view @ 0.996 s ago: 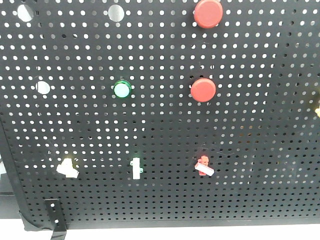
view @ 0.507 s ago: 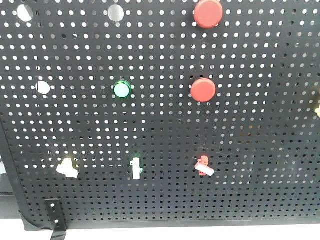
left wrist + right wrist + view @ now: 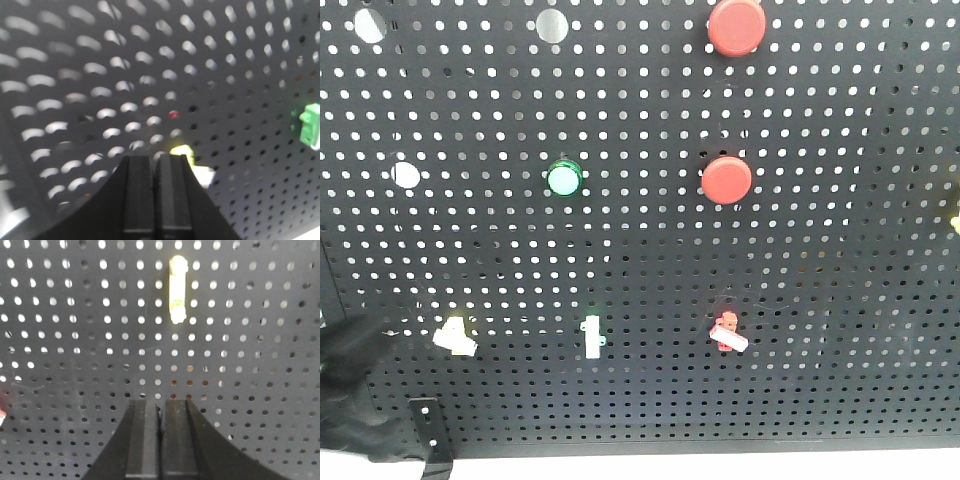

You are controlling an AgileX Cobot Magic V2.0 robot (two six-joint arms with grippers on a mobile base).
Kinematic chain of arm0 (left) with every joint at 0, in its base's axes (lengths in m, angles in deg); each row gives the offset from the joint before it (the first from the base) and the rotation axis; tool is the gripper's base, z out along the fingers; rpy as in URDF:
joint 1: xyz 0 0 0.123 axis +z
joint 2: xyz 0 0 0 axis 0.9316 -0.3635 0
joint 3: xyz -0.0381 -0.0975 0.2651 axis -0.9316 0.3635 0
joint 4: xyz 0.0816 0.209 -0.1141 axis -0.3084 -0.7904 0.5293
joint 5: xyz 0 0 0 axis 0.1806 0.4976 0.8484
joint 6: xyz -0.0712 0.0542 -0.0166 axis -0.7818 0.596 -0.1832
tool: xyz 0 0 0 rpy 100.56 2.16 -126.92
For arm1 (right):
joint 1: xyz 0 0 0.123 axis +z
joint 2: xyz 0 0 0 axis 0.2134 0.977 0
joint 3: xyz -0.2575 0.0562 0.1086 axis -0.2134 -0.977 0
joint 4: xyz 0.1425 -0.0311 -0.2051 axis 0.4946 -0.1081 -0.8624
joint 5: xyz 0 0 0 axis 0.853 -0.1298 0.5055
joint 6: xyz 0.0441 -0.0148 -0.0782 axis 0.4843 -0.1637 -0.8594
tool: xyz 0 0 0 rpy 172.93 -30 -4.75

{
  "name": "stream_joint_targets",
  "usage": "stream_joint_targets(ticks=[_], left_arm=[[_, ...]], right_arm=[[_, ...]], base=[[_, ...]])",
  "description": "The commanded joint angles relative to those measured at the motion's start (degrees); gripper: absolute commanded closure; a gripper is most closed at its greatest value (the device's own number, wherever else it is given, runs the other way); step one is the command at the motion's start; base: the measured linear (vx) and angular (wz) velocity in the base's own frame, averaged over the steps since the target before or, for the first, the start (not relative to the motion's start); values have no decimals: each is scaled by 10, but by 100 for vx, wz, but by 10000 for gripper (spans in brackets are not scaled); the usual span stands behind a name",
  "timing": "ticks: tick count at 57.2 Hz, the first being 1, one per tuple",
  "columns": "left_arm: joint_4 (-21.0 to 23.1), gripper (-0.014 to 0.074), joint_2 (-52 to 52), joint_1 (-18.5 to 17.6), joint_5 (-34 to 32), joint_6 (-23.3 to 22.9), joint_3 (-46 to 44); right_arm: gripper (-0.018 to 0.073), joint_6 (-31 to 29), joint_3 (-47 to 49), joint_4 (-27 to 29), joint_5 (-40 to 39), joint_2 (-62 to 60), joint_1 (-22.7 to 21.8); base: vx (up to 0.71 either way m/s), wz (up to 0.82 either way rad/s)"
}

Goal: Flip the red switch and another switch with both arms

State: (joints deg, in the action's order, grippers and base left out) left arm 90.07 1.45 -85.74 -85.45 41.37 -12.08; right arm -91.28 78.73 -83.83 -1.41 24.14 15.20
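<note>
The red switch (image 3: pixel 728 331), a tiny red base with a white lever, sits low on the black pegboard (image 3: pixel 820 280). The pale yellow switch (image 3: pixel 454 335) sits at the same height to the left. My left arm (image 3: pixel 350 390) shows as a black mass at the lower left, just left of the yellow switch. In the left wrist view my left gripper (image 3: pixel 154 158) is shut, and the yellow switch (image 3: pixel 186 151) peeks out right behind its right finger. My right gripper (image 3: pixel 160 402) is shut and faces bare pegboard. A sliver of red and white (image 3: pixel 1 415) shows at the left edge of that view.
A white toggle on a green base (image 3: pixel 592 335) sits between the two switches. Two large round red buttons (image 3: pixel 726 180) and a round green button (image 3: pixel 563 179) are higher up. A yellow upright piece (image 3: pixel 177 290) hangs above my right gripper.
My left arm has come into the front view at the lower left, close to the yellow switch. The switches look unchanged.
</note>
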Motion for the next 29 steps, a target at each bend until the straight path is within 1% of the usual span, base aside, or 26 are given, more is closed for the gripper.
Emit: stream_joint_targets(ticks=[1,8,12,18,29], left_arm=[[4,594,-12,-4,-43,-2,-49],[4,594,-39,-4,-15,-2,-80],[3,594,-53,-4,-13,-2,-88],[-2,594,-67,-4,-16,-2,-90],[-2,594,-78,-4,5,-2,-89]], right_arm=[[566,0,20,-1,-53,2,-2],[566,0,20,-1,-53,2,-2],[566,-1,20,-1,-53,2,-2],[566,-1,20,-1,-53,2,-2],[566,-1,20,-1,-53,2,-2]], base=[[0,0],[0,0],[0,0],[0,0],[0,0]])
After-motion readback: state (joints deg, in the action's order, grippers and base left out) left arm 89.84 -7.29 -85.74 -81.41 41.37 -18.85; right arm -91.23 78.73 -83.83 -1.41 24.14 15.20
